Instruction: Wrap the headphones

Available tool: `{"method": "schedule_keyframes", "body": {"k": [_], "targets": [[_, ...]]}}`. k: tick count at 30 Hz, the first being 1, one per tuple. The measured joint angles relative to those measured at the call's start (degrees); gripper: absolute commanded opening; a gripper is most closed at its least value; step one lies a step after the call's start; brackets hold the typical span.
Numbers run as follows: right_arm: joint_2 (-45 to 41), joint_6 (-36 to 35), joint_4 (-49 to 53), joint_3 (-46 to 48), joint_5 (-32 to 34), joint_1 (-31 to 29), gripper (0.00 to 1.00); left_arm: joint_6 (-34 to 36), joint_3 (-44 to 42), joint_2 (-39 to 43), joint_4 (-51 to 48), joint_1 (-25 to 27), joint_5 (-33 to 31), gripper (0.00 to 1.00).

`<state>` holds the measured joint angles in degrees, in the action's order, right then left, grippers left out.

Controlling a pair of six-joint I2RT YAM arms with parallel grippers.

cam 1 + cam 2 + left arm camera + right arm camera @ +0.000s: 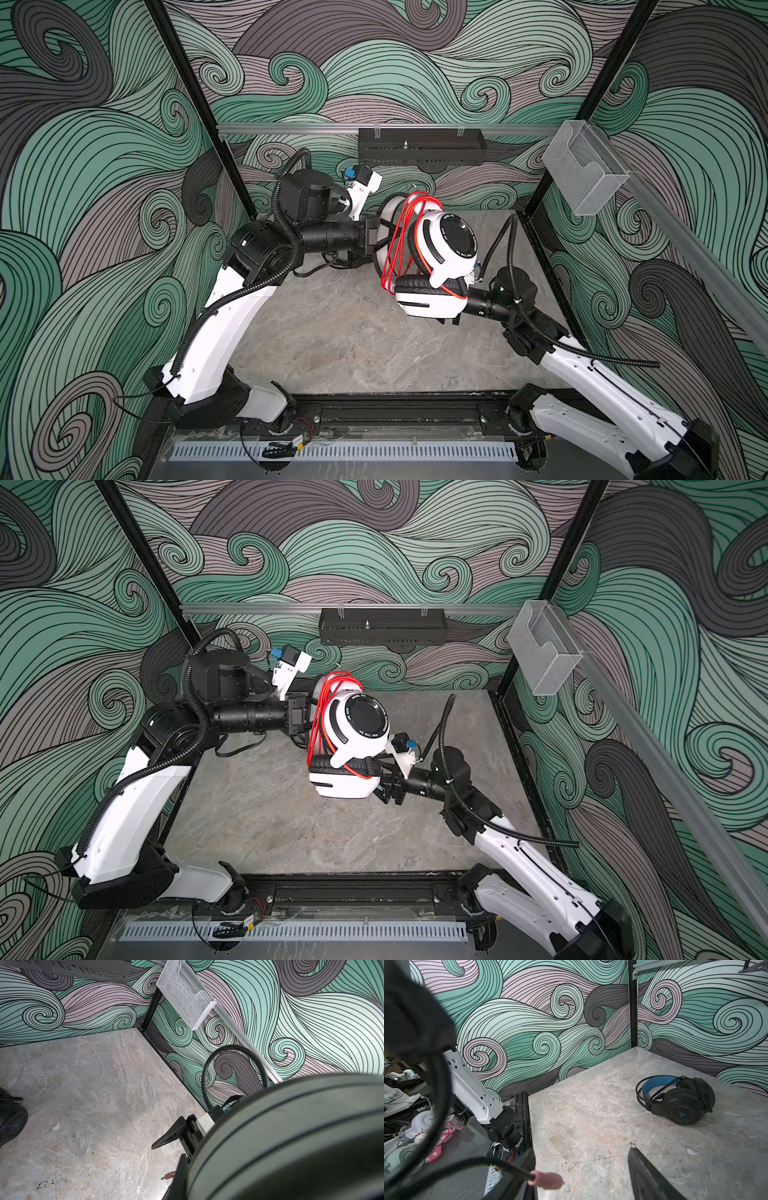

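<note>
The white headset is held in the air over the table, a little toward 1 o'clock of its centre in both top views. One cup is turned upward and the other hangs at 6 o'clock of it. The red cord is wound in several loops over the headband, at 9 o'clock of the upper cup. The left gripper is closed on the headband from 9 o'clock, its tips hidden by the band. The right gripper is set just beside the lower cup at 3 o'clock, jaws spread wide and nothing clamped. A pink plug is seen between its fingers in the right wrist view. The black headset is seen there lying on the table at the right of that view, its cord looped about the band.
</note>
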<state>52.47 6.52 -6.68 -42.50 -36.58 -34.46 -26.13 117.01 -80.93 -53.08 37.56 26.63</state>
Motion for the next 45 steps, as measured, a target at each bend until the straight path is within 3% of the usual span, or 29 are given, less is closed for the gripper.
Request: {"method": "schedule_keyframes", "body": {"k": [19,27,37,41,45], "targets": [[3.17,1.44,-3.48,-2.67,-3.04,0.00,0.63,-1.11,0.00,0.00,1.73,0.00,0.70,0.00],[3.21,1.57,-3.80,-2.80,-3.67,0.00,0.42,-1.51,-0.02,0.00,2.08,0.00,0.96,0.00],[3.89,2.14,-4.26,-3.61,-4.44,0.00,0.48,-1.60,-0.96,0.00,2.91,0.00,1.07,0.00],[3.93,2.38,-4.74,-3.72,-4.46,0.00,0.38,-1.75,-1.31,0.02,3.19,0.00,1.07,0.00],[3.93,2.40,-4.76,-3.72,-4.52,0.00,0.19,-2.08,-1.64,0.00,3.85,0.00,1.09,0.00]]}}
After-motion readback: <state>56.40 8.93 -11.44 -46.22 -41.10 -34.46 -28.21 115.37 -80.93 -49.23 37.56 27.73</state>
